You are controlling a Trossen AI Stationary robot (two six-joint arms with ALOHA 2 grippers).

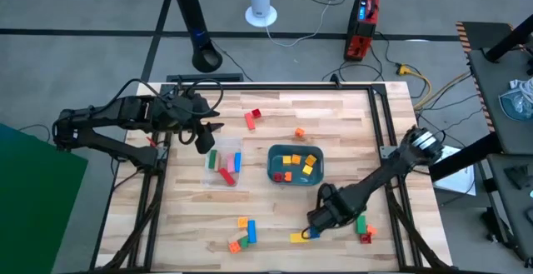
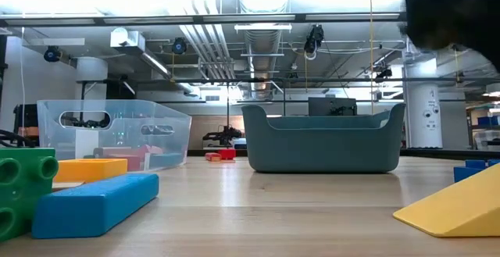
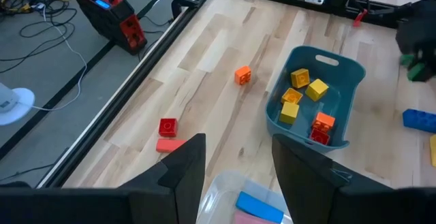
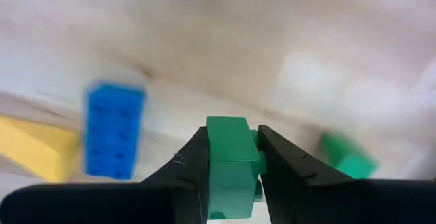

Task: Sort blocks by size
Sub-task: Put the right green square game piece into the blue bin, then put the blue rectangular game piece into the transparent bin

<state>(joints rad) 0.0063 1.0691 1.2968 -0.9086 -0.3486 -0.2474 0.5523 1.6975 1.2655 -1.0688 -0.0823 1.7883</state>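
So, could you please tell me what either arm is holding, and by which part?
Right gripper: a green block, fingers pressing its two opposite sides. Left gripper: open, holding nothing.

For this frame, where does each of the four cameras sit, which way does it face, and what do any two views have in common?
High view: overhead, looking straight down; both arms, teal tray, clear container.
Low view: table height, looking level across; teal tray, no gripper clearly seen.
Left wrist view: above the clear container, facing the tray; open left gripper.
Right wrist view: facing the table; right gripper shut on green block.
Shared: the tray appears in three views.
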